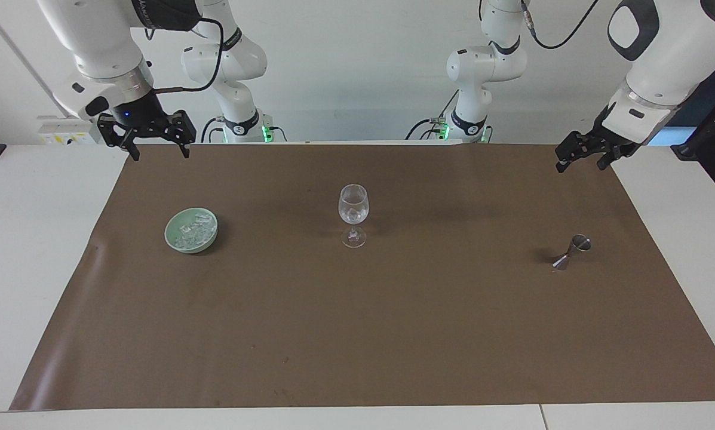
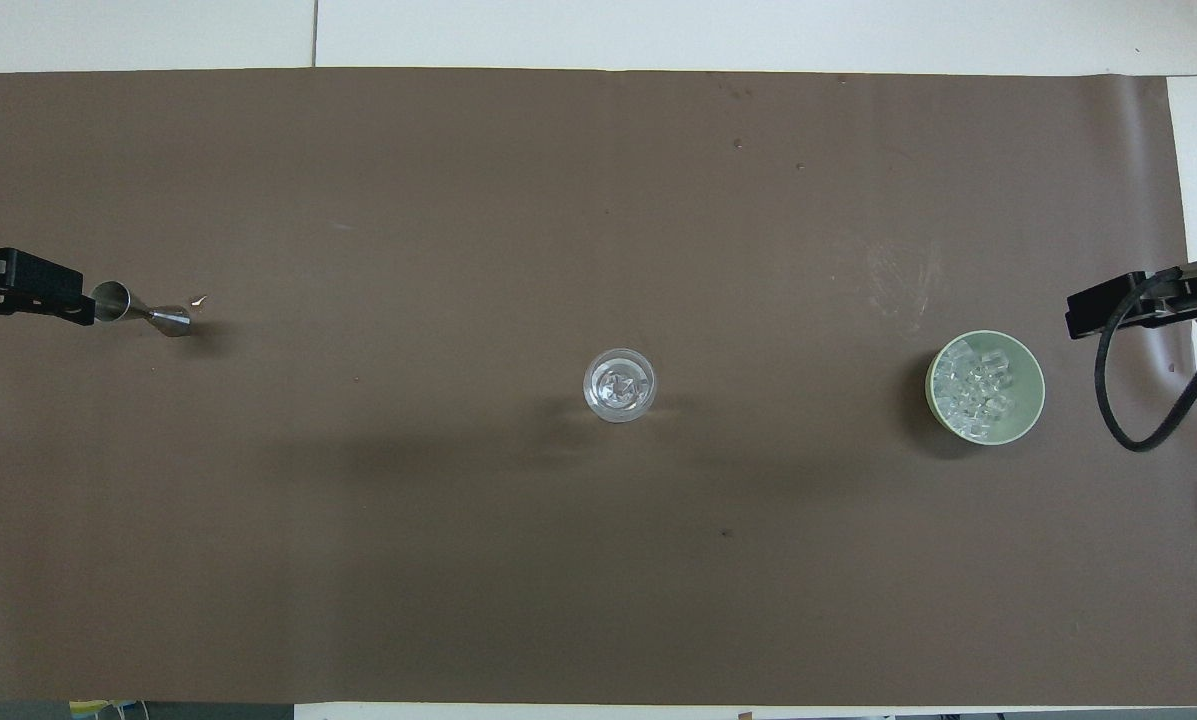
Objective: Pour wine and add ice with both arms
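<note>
Brown mat [image 1: 357, 334] covers white table [image 1: 28, 251]; wall power strip [image 1: 55, 137].

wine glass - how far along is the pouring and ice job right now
Looks mostly done: the wine glass stands mid-mat with ice cubes and some clear liquid in its bowl. The metal measuring cup stands on the mat, released. More ice sits in the green bowl. Nothing is in hand: the right pincer is open above the mat's robot-side edge, and the left pincer is up over the other corner. Little seems left.
</note>
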